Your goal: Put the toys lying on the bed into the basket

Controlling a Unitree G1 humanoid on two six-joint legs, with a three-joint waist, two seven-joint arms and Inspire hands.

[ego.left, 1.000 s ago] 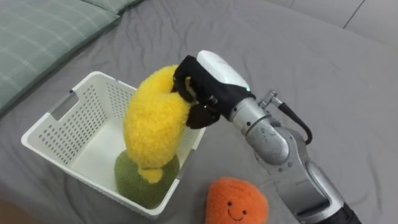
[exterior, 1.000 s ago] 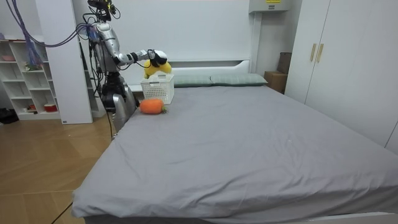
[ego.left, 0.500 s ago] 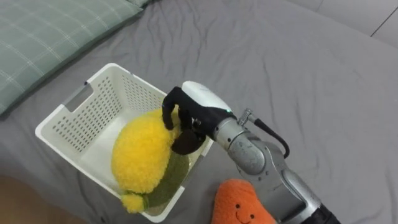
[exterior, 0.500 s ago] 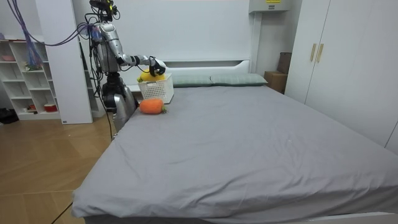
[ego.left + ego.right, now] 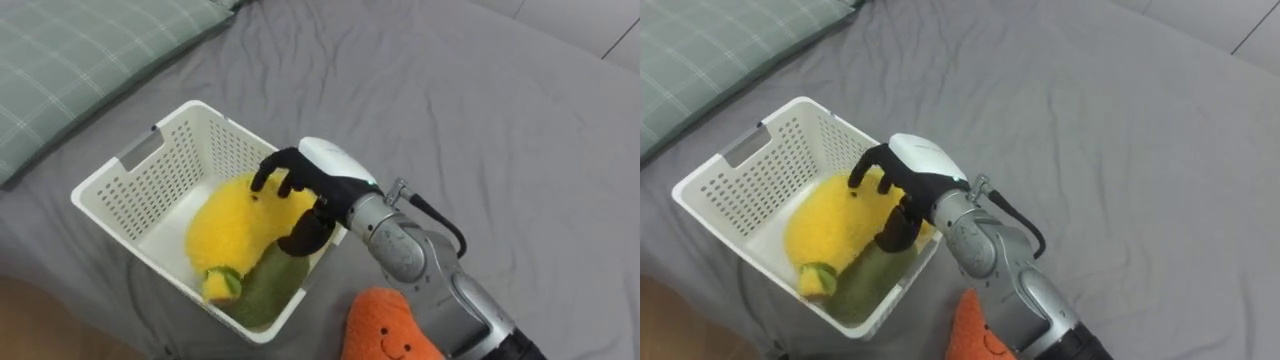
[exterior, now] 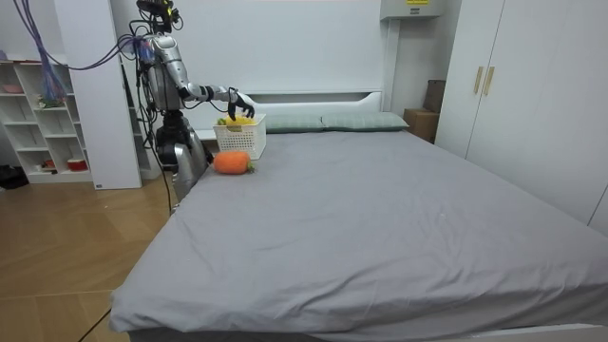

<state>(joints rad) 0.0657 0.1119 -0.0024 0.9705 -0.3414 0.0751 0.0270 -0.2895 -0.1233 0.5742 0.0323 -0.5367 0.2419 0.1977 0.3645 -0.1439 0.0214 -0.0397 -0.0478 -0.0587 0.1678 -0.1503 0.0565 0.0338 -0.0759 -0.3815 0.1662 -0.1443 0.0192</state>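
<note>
Yellow fuzzy plush toy [image 5: 235, 225]: in the white perforated plastic basket [image 5: 120, 185], just under the hand; a second ago it hung above the basket.
Green plush toy [image 5: 265, 290]: beneath it, by the thumb.
Right hand [image 5: 318, 175]: fingers loose and apart, holding nothing, so it has let go.
Round orange plush toy [image 5: 390, 335]: on the grey bedsheet [image 5: 480, 120], below and right of the hand; probably next.
</note>
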